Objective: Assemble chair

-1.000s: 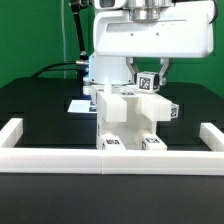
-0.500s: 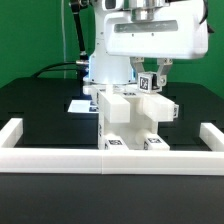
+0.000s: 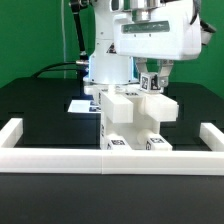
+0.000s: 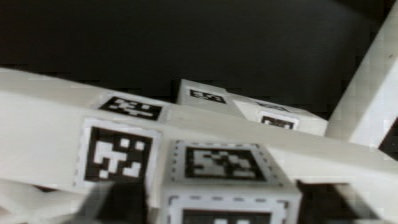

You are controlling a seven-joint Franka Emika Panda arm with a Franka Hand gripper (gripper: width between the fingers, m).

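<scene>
The partly built chair [image 3: 130, 120] is a white blocky stack with tagged feet, standing against the front border frame. A small tagged white post [image 3: 150, 84] stands on its top rear, and my gripper [image 3: 152, 76] hangs straight over it. In the wrist view the post [image 4: 221, 165] lies between my gripper's [image 4: 217, 206] jaws. The jaws are closed on the post, one on each side of it. More tagged chair surfaces [image 4: 125, 150] fill that view.
A long low white border frame [image 3: 110, 163] runs along the front, with side arms [image 3: 12, 130] at the exterior view's left and right. The marker board [image 3: 79, 104] lies behind the chair. The arm's white base [image 3: 100, 65] stands at the back.
My jaws still hold the post, which stays on the chair. The wrist's white housing has turned.
</scene>
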